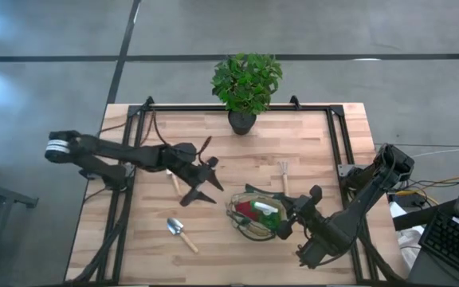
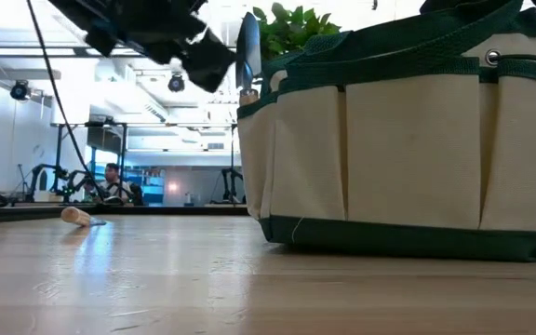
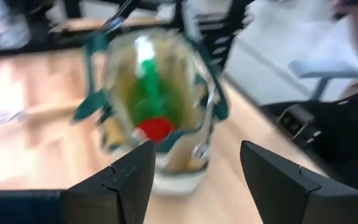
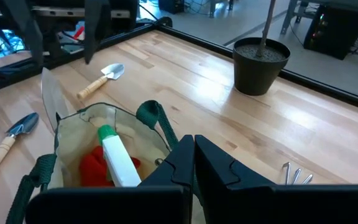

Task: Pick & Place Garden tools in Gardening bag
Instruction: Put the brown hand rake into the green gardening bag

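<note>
The gardening bag [image 1: 255, 215] stands on the table right of centre, holding a green-and-white spray bottle [image 4: 118, 158] and a red piece [image 4: 92, 167]. A trowel blade [image 2: 247, 51] sticks up at the bag's rim. Two trowels lie on the table: one [image 1: 173, 181] under my left arm, one [image 1: 181, 233] nearer the front. A fork [image 1: 284, 175] lies beyond the bag. My left gripper [image 1: 208, 177] is open and empty, above the table left of the bag. My right gripper [image 1: 293, 211] is shut at the bag's right rim. My right gripper is shut at the bag's dark rim [image 4: 165, 154], on the side toward the table's right edge, coming from the right and slanting down. The fingers [image 4: 185, 163] hide the place of contact. The bag stands upright with its base on the table.
A leafy plant in a dark pot [image 1: 243, 119] stands at the middle of the far edge. A black frame [image 1: 337, 143] runs along the table's sides. Bare wood lies between the front trowel and the left edge.
</note>
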